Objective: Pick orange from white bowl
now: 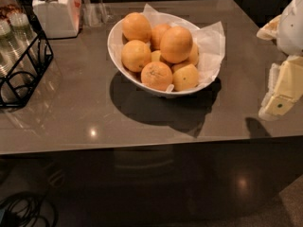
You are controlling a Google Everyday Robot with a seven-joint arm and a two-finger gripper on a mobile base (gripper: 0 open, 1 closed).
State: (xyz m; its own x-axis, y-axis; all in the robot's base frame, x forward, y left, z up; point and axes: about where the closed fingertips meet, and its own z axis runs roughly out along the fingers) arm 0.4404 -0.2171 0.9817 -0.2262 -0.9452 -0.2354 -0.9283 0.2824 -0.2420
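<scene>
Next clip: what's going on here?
A robot is meant to pick the orange from the white bowl. The orange sits on top of the fruit pile in the bowl, untouched. The gripper hangs at the right edge of the table, well apart from the bowl.
</scene>
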